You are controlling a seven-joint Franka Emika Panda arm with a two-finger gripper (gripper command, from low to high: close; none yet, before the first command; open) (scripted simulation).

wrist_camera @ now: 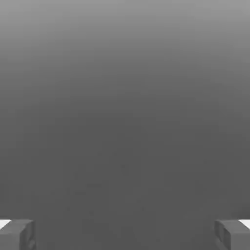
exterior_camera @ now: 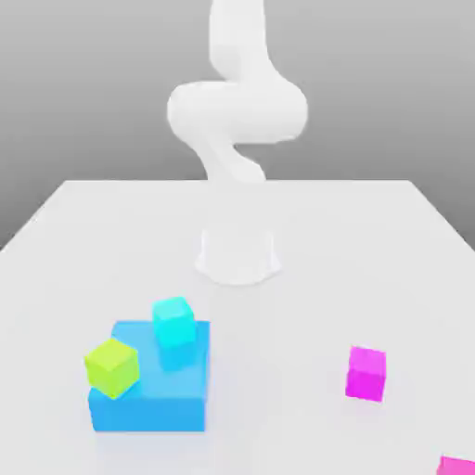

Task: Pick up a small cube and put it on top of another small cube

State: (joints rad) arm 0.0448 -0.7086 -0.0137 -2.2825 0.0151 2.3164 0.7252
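A small magenta cube [exterior_camera: 366, 373] sits on the white table at the exterior view's right, and a second one like it [exterior_camera: 456, 467] is cut off at the near right corner. The lime-green small cube [exterior_camera: 112, 365] rests on the front left part of a large flat blue block [exterior_camera: 153, 399]. In the hand view my gripper [wrist_camera: 125, 235] is open, its two fingertips [wrist_camera: 17, 234] far apart with nothing between them, facing plain grey background. My white arm [exterior_camera: 237, 111] rises folded above its base, well behind the cubes.
A small cyan cube [exterior_camera: 174, 325] stands on the blue block's back part, close behind the lime cube. The arm's round base [exterior_camera: 237, 256] sits mid-table. The white table [exterior_camera: 278, 408] stretches bare between the blue block and the magenta cube.
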